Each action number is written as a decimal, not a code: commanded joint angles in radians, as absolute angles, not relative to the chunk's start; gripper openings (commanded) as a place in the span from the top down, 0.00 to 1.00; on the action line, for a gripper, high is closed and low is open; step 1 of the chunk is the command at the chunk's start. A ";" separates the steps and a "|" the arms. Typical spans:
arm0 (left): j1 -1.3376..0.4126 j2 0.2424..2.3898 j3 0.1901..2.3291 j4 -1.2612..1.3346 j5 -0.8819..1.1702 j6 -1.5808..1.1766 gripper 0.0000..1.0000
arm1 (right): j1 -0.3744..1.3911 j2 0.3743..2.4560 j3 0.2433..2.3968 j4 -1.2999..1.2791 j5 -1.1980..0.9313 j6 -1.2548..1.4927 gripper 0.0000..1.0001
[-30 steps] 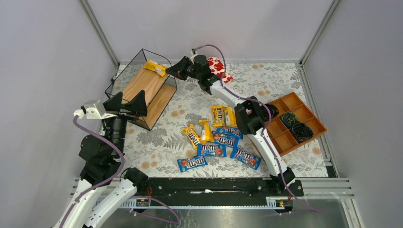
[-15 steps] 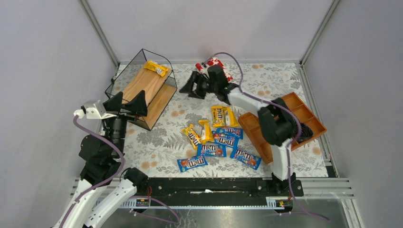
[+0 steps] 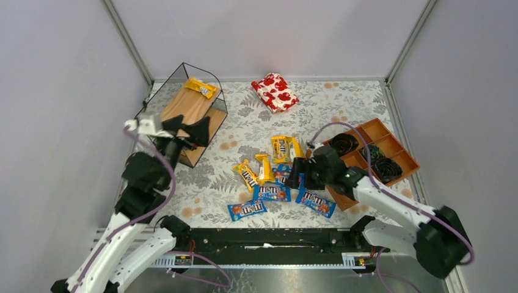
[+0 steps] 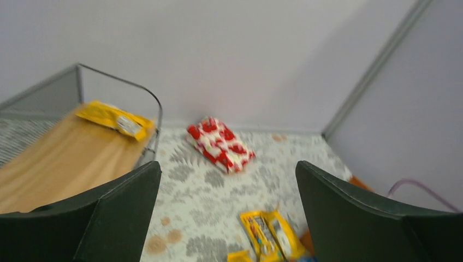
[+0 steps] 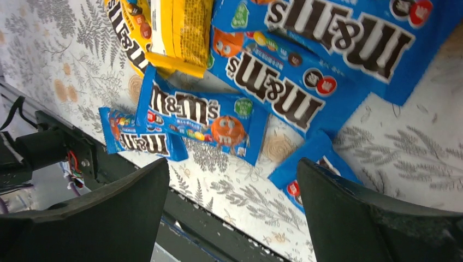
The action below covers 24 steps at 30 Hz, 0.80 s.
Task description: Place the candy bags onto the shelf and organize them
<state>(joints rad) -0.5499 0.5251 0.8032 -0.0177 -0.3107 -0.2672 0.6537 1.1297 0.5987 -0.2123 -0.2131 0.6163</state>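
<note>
Top view: one yellow bag (image 3: pixel 201 87) lies at the far end of the shelf (image 3: pixel 183 108), which stands far left on the table (image 3: pixel 366 104). The other candy bags (image 3: pixel 273 183) – blue and yellow – lie heaped mid-table, towards the near edge. The right gripper (image 3: pixel 298 174) hovers at the heap's right side, spread wide and empty. The left gripper (image 3: pixel 190 129), equally wide and empty, sits at the shelf's near end.

Left wrist view: the shelf board with its yellow bag on the left, a red floral pouch (image 4: pixel 218 144) beyond.

Right wrist view: spread fingers straddle a blue bag (image 5: pixel 202 123) from above.

This looks like the reach for the next bag. The bags overlap – the descent should close on one alone.

A second ago the right arm stretched far, beside the shelf, pincer shut; it has swung back and opened. The left arm has edged right, across the shelf's near end.
</note>
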 commanded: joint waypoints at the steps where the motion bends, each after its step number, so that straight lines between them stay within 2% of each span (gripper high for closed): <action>1: -0.551 0.692 0.900 -0.167 -0.038 -0.383 0.01 | 0.659 0.984 0.541 -0.253 -0.155 0.697 0.07; 6: -0.551 0.839 0.878 -0.224 0.373 -0.535 0.06 | 0.675 0.949 0.495 -0.191 -0.211 0.755 0.07; 10: -0.553 0.940 0.796 -0.205 0.480 -0.621 0.14 | 0.676 0.997 0.517 -0.162 -0.215 0.732 0.07; 13: -0.573 1.021 0.766 -0.169 0.481 -0.633 0.20 | 0.676 1.073 0.539 -0.115 -0.230 0.698 0.06; 19: -0.598 1.260 0.810 -0.177 0.320 -0.551 0.31 | 0.675 1.255 0.546 0.084 -0.316 0.645 0.05; 21: -0.598 1.356 0.844 -0.178 0.319 -0.522 0.37 | 0.675 1.305 0.549 0.137 -0.355 0.644 0.06; 24: -0.579 1.481 0.908 -0.183 0.339 -0.510 0.39 | 0.675 1.343 0.533 0.215 -0.402 0.661 0.06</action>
<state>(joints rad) -0.5972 1.3682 0.8055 -0.2119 0.3489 -0.5541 0.6685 1.3060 0.5098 0.0448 -0.3084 0.6750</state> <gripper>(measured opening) 0.622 0.943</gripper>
